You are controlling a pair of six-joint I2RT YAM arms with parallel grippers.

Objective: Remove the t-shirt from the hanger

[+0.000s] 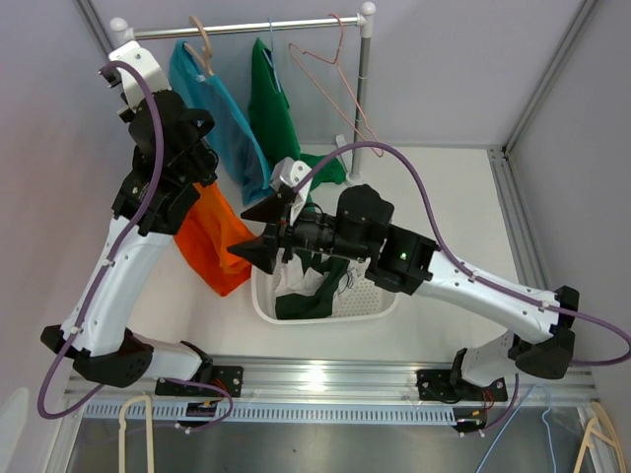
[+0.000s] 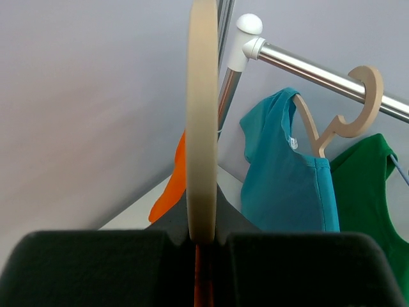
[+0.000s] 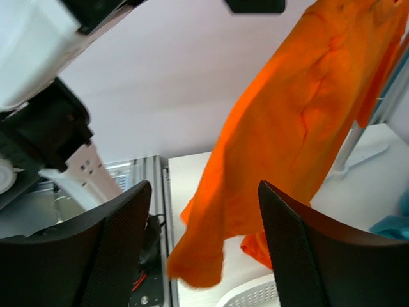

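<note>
An orange t-shirt [image 1: 211, 236] hangs from a pale wooden hanger [image 2: 202, 121] that my left gripper [image 1: 187, 148] is shut on, held off the rail at the left. In the left wrist view the hanger's hook stands upright between the jaws, with orange cloth [image 2: 170, 185] below. My right gripper [image 1: 258, 232] is open, pointing left at the shirt's lower part. In the right wrist view the orange shirt's lower edge hangs between the open fingers [image 3: 121, 249], not touching them.
A rail [image 1: 266, 27] at the back holds a teal shirt [image 1: 217, 113] on a wooden hanger, a green shirt [image 1: 276, 118] and an empty wire hanger [image 1: 340, 74]. A white basket [image 1: 375, 301] with clothes sits below my right gripper. Grey walls stand close on the left and right.
</note>
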